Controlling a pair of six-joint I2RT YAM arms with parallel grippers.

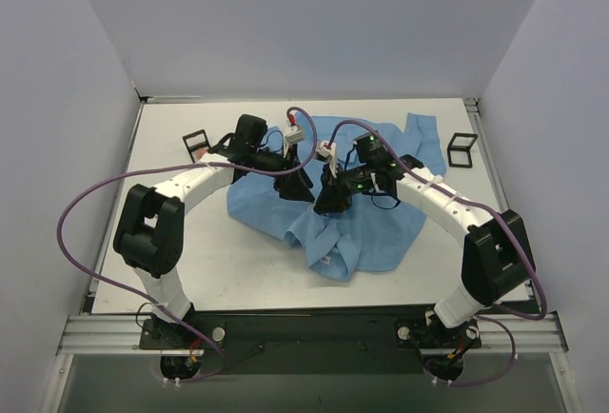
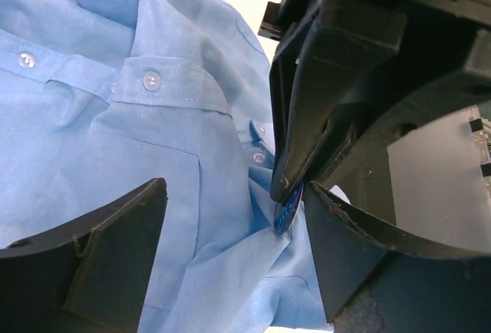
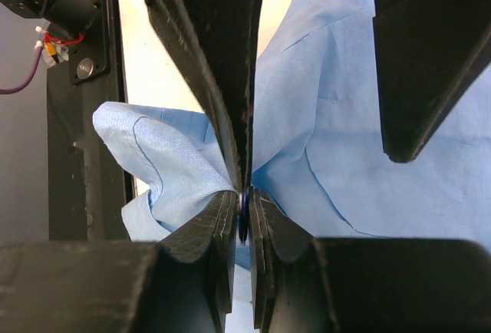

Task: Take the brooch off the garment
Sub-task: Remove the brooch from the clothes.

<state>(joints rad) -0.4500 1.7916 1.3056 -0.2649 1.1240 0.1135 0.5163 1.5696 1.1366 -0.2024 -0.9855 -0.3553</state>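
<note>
My right claw (image 3: 243, 199) is pinching the brooch (image 2: 287, 214), edge-on well above the garment (image 1: 371, 237) on the bench (image 1: 238, 275), while my left claw (image 2: 234, 195) stands spread over the cloth just beside it. I judge this the hand-over step: left should clamp the brooch so right can let go of it. Its fastening is hidden behind the fingers (image 3: 222, 248), and from above the arms (image 1: 447, 204) cover it.

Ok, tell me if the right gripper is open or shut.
Shut on the brooch: in the right wrist view the right gripper has its fingers pressed together with the dark-blue disc's edge pinched between them.
</note>
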